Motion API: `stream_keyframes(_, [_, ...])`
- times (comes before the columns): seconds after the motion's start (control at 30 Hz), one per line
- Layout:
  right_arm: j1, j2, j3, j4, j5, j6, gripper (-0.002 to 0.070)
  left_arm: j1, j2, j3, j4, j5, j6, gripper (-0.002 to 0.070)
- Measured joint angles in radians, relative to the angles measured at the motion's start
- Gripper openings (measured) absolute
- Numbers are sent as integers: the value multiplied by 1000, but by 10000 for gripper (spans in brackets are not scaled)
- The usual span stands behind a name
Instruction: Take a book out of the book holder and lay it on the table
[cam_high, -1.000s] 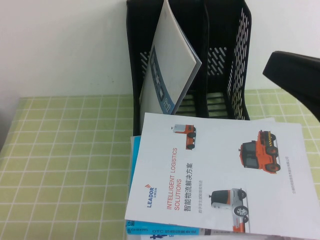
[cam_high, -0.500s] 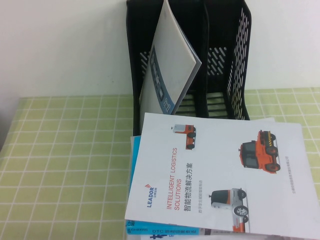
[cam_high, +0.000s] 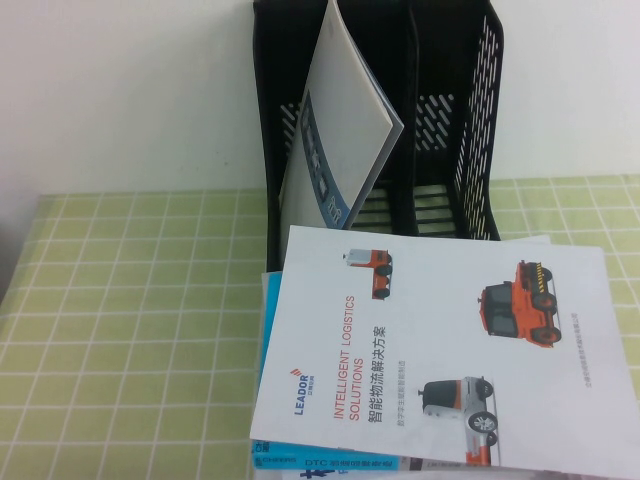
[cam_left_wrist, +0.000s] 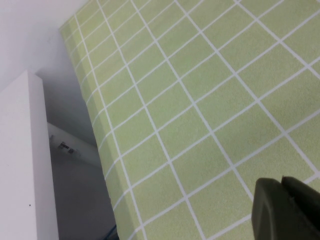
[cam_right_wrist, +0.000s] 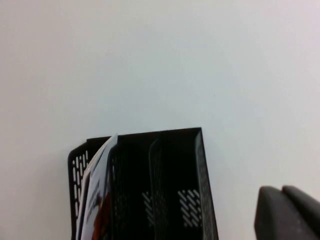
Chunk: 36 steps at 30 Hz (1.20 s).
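The book (cam_high: 440, 350), a thin white brochure with red "INTELLIGENT LOGISTICS SOLUTIONS" text, a LEADOR logo and photos of orange vehicles, lies flat and face up at the near edge of the high view. It rests on top of a cyan-edged book (cam_high: 266, 320), of which only a strip shows along its left side and near corner. Both lie on the table (cam_high: 130, 330), which is covered by a light green cloth with a white grid.

Just behind the brochure stands the book holder (cam_high: 455, 120), a tall black rack with upright dividers and slotted sides, set against a white wall (cam_high: 120, 90). A thin grey booklet (cam_high: 340, 130) with a blue strip leans tilted in the left compartment. The right compartment appears empty, though its interior is dark.

No arm appears in the high view. In the left wrist view the left gripper (cam_left_wrist: 285, 210) hangs over bare cloth near the table's edge, its fingers pressed together with only a thin seam between them and nothing held. In the right wrist view the right gripper (cam_right_wrist: 286, 212) is raised and faces the wall, with the book holder (cam_right_wrist: 160, 185) beyond it; its fingers are clenched together on nothing.
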Motion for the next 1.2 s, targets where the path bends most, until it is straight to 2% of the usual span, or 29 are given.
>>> stream_keyframes(0.17, [-163,-138,71,-509,286,599,-1,0,0,0,0,0,0,-3])
stream_keyframes(0.27, [-231,-189,122,-718,387,808,-1,0,0,0,0,0,0,-3])
stream_keyframes(0.37, [-264,-228,180,-810,391,812,-1,0,0,0,-2,0,0,-3])
stream_keyframes(0.57, [-274,-258,305,-848,352,739,-1,0,0,0,-1,0,0,-3])
stream_keyframes(0.7, [-274,-258,317,-853,456,730,-1,0,0,0,-1,0,0,-3])
stream_keyframes(1.2, [-274,-258,317,-853,464,728,-1,0,0,0,-1,0,0,-3])
